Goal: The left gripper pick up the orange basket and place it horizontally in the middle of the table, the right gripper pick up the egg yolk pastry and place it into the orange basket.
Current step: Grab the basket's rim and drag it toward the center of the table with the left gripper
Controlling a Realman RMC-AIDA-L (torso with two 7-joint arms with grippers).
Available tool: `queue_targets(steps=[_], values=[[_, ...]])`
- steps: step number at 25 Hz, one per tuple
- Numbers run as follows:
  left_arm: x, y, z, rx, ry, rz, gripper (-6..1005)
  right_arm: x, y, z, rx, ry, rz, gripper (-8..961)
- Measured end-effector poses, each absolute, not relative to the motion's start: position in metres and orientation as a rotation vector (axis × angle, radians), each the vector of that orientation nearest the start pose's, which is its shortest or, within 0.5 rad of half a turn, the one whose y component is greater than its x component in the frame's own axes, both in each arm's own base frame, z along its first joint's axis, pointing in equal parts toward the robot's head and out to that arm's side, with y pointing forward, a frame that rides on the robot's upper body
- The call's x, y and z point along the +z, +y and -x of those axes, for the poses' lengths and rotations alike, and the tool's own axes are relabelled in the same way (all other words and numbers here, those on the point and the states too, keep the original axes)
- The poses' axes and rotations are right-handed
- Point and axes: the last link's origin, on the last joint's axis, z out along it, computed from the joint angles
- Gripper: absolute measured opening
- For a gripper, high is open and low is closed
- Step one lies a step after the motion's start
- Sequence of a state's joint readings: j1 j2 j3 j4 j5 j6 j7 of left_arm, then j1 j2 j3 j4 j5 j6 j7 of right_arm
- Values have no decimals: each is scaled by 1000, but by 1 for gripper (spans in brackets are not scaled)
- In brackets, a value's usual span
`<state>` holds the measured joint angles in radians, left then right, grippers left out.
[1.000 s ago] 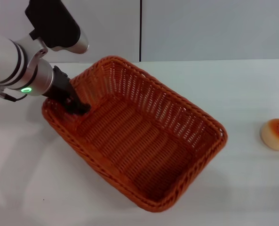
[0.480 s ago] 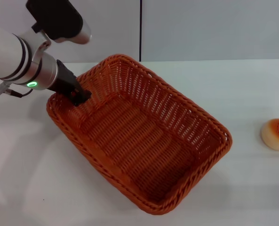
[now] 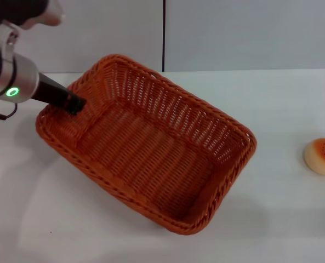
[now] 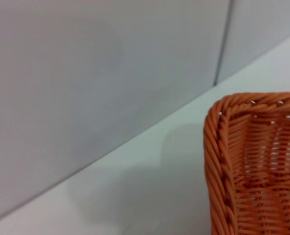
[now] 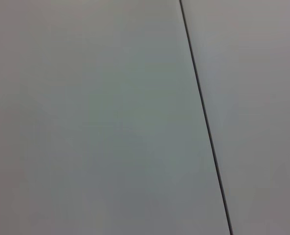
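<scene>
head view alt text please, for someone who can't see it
A large orange basket sits diagonally on the white table, with the left gripper at its far-left rim. An egg yolk pastry lies apart near the right edge.

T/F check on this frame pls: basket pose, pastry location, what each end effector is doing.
1. The left end effector is at the orange basket's rim at its far-left end. True.
2. The egg yolk pastry lies inside the basket. False: it sits on the table, off to the right of the basket.
3. The basket lies diagonal to the table edge. True.
4. The right end effector is gripping the pastry. False: no right end effector is in view.
</scene>
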<state>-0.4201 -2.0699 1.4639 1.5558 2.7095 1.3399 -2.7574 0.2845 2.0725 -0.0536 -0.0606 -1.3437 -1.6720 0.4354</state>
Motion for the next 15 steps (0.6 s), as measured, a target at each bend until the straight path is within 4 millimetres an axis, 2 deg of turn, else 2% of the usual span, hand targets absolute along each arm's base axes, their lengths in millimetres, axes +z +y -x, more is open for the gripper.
queue_targets(steps=[4, 7, 15], values=[[29, 349, 202, 273, -1034, 2221, 216, 67, 260, -352, 961, 341, 1397, 569], [31, 330, 218, 170, -1152, 2159, 205, 75, 277, -351, 926, 313, 1421, 569], [31, 308, 242, 69, -1310, 2111, 191, 85, 295, -348, 920, 313, 1448, 569]])
